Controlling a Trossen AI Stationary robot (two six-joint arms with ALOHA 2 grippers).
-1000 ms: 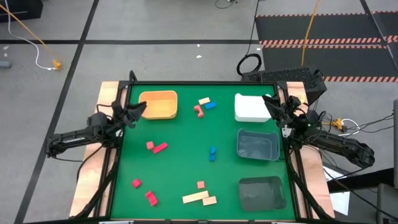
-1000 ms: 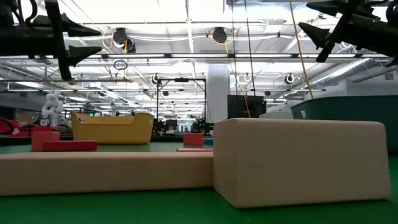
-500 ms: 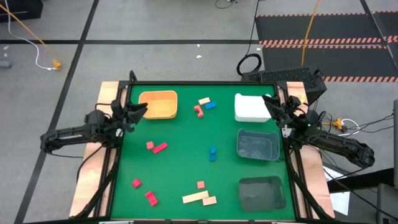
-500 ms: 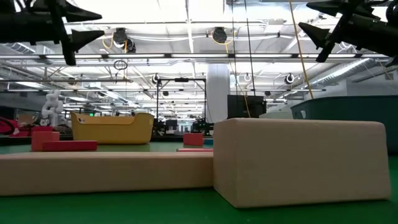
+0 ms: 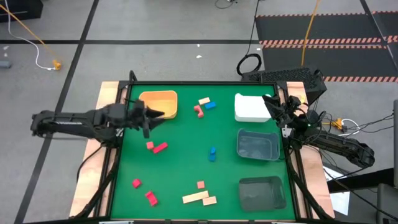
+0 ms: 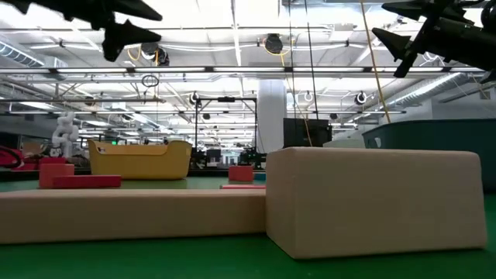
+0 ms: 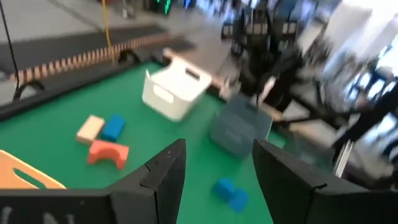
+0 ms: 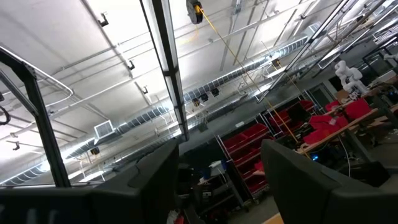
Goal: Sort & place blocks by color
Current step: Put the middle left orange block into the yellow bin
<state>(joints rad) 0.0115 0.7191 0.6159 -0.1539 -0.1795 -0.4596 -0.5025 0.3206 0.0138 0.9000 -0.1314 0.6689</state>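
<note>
Green table (image 5: 186, 168) holds scattered blocks (image 5: 155, 147); we see left gripper (image 5: 153, 116) and right gripper (image 5: 268, 103) both parted, empty.

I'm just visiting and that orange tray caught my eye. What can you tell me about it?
The orange tray is a shallow rectangular bin with rounded corners, plastic by the look of it, upright and apparently empty. It sits on the green mat near the far left corner. The left gripper hovers by its near edge; whether they touch is unclear.

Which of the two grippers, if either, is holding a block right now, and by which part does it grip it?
Neither. The left gripper hangs open and empty above the green table by the orange tray; the right gripper, also open and empty, waits by the white tray.
</note>
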